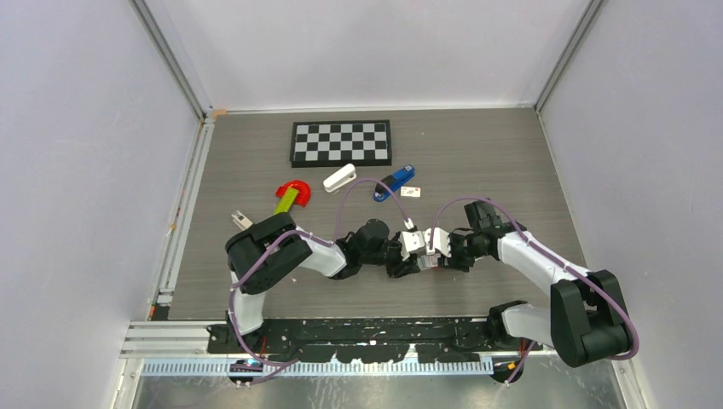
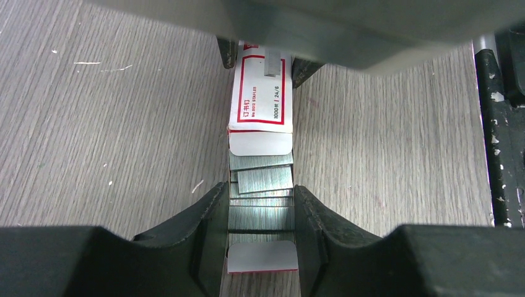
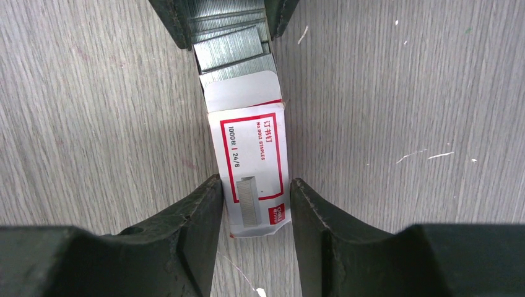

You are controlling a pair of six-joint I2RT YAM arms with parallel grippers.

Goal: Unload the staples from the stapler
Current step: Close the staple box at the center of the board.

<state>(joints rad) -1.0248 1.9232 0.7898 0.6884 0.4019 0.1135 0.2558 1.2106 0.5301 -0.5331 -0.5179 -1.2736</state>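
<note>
While our left gripper [image 2: 260,213] clamps the white drawn-out tray [image 2: 262,257] of silver-grey staple strips [image 2: 263,179] and our right gripper [image 3: 257,201] clamps its small red-and-white cardboard sleeve [image 3: 255,148], the bright blue plastic stapler [image 1: 394,181] lies well beyond both; we cannot tell whether it is emptied.

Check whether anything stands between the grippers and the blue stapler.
Only a small white box or card on the table between them, but the left gripper and right gripper are both shut on the opened staple box. From above, a purple cable loops across the near end of the stapler.
</note>
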